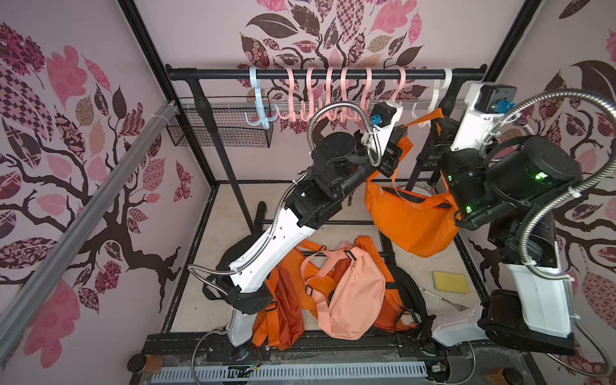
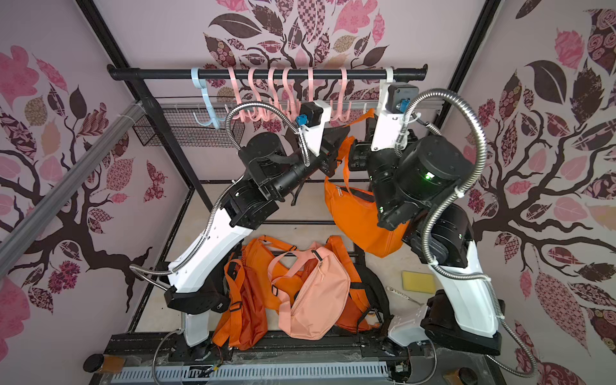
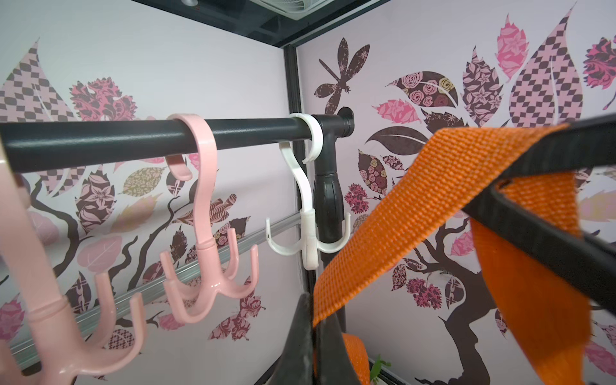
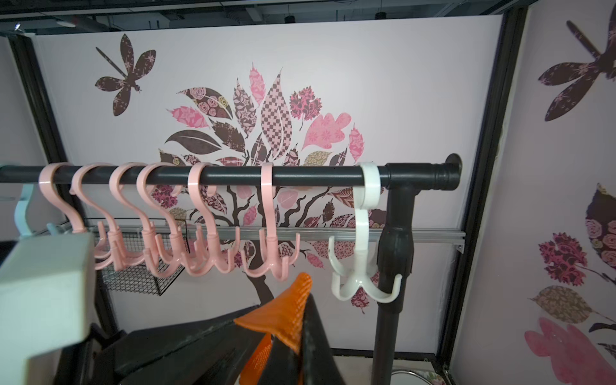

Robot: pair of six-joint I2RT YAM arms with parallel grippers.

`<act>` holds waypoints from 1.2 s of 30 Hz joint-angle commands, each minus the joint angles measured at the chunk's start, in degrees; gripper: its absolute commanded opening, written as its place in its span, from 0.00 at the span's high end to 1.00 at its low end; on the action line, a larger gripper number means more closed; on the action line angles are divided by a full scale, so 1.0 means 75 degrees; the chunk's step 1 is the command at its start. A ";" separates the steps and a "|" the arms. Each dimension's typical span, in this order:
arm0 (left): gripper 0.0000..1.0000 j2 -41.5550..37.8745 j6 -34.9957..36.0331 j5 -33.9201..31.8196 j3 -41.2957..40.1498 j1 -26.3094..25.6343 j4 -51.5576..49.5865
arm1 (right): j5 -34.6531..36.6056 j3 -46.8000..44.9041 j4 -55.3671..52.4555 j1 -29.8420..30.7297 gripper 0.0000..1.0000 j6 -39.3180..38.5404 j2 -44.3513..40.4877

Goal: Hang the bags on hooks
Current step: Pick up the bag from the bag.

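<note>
The pale floor (image 1: 220, 233) lies inside walls printed with brown and pink trees. Both arms reach up and away from their bases toward the black rail (image 1: 216, 74). The left gripper (image 3: 311, 310) is pressed together on the orange strap (image 3: 416, 206). The right gripper (image 4: 301, 316) pinches the same strap just beside it. The orange bag (image 1: 410, 220) hangs below the two grippers, its zip mouth gaping dark.

The white hook (image 4: 363, 233) hangs just above and beyond the right gripper; I cannot tell whether the strap touches it. Pink hooks (image 4: 213, 233) line the rail beyond the left gripper. A wire basket (image 1: 220, 128) hangs well off to that gripper's outer side. Far below both grippers, a peach bag (image 1: 353, 293) lies on other orange bags (image 1: 283, 300), near a yellow sponge (image 1: 450, 281).
</note>
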 commanded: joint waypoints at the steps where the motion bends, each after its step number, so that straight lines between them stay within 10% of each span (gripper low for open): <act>1: 1.00 0.0386 -0.0403 -0.0727 0.0238 0.0749 -0.0261 | 0.0300 0.0821 0.2335 -0.0019 1.00 -0.0946 0.0060; 6: 1.00 0.0764 -0.0515 -0.0542 0.0469 0.0755 0.0041 | 0.0308 0.0927 0.3090 -0.0097 1.00 -0.1449 0.0412; 15: 1.00 -0.0247 -0.0207 -0.0798 -0.1005 0.0777 -0.0066 | -0.0047 -0.1109 0.1267 -0.0728 1.00 0.0827 -0.0503; 36: 1.00 -0.1134 -0.0094 -0.0822 -0.1478 0.0661 -0.1786 | -0.3424 -0.7150 0.0912 -0.0813 0.19 0.2075 -0.3752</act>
